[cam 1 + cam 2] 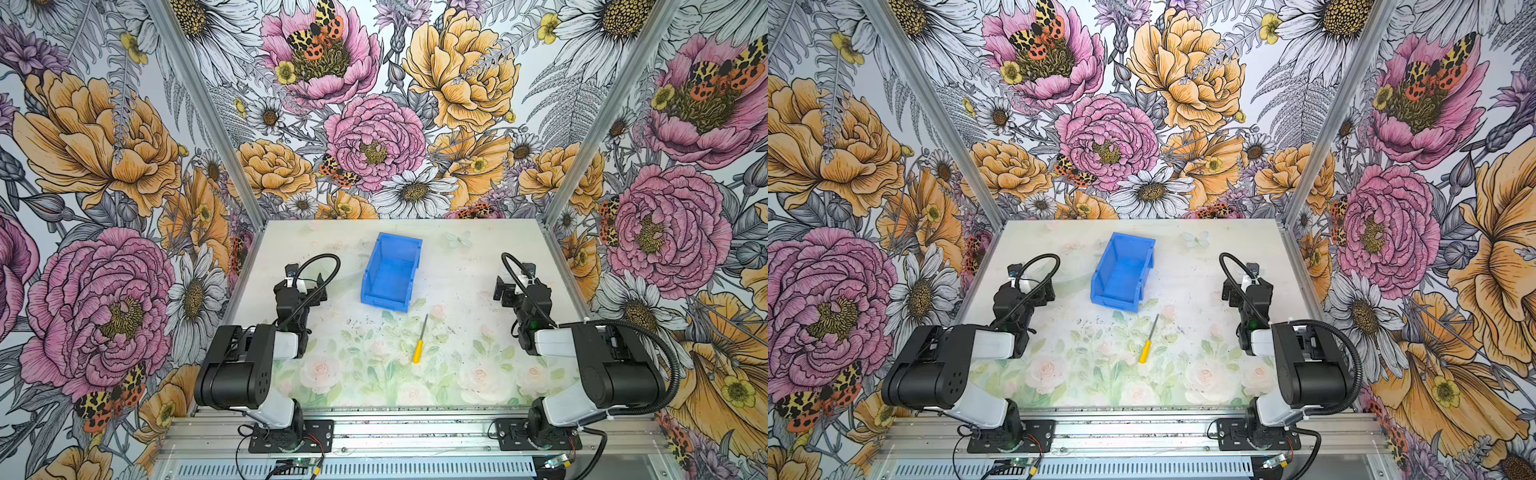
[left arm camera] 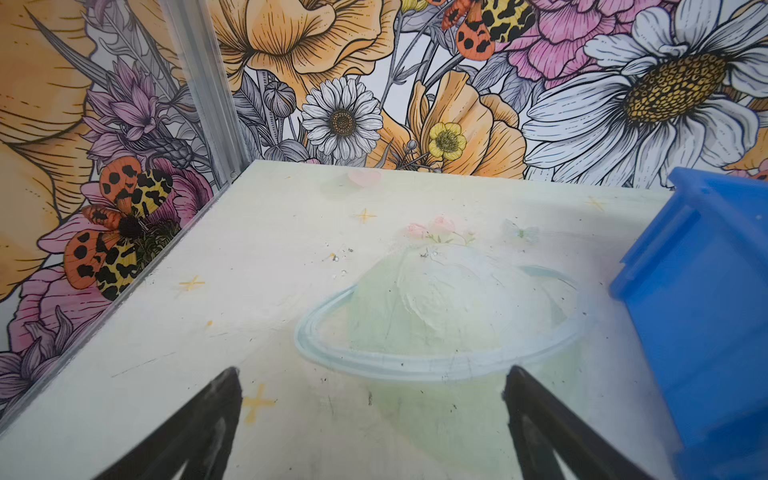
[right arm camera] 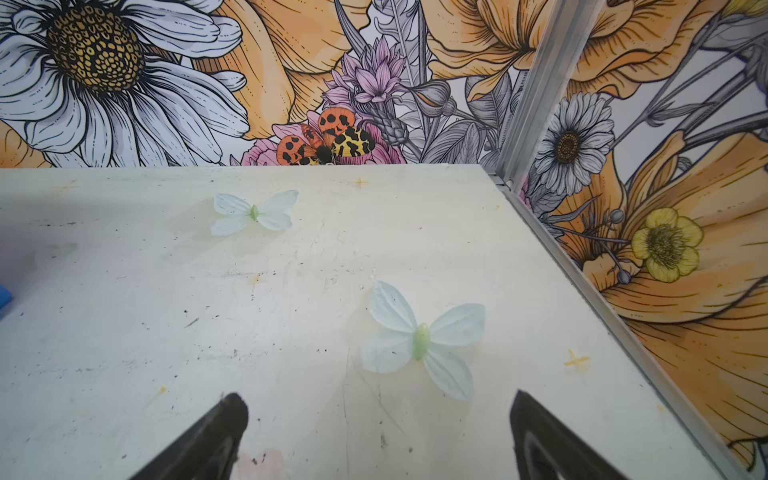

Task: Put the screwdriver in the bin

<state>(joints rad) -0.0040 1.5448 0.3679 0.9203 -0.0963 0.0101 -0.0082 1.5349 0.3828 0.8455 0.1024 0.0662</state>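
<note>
The screwdriver (image 1: 419, 341) (image 1: 1149, 340), yellow-handled with a thin dark shaft, lies flat on the table mid-front, its tip pointing toward the bin. The blue bin (image 1: 390, 274) (image 1: 1121, 276) stands empty just behind it, low wall facing the screwdriver; its side wall (image 2: 706, 316) shows in the left wrist view. My left gripper (image 1: 301, 284) (image 1: 1030, 289) (image 2: 372, 374) hovers open left of the bin, nothing between its fingers. My right gripper (image 1: 519, 286) (image 1: 1248, 291) (image 3: 378, 397) stands open to the right, over bare table. Neither wrist view shows the screwdriver.
Floral walls enclose the table on three sides, with aluminium posts (image 1: 552, 208) at the back corners. A metal rail (image 1: 415, 432) carrying both arm bases runs along the front edge. The butterflies (image 3: 422, 345) and planet (image 2: 436, 316) are flat prints on the tabletop.
</note>
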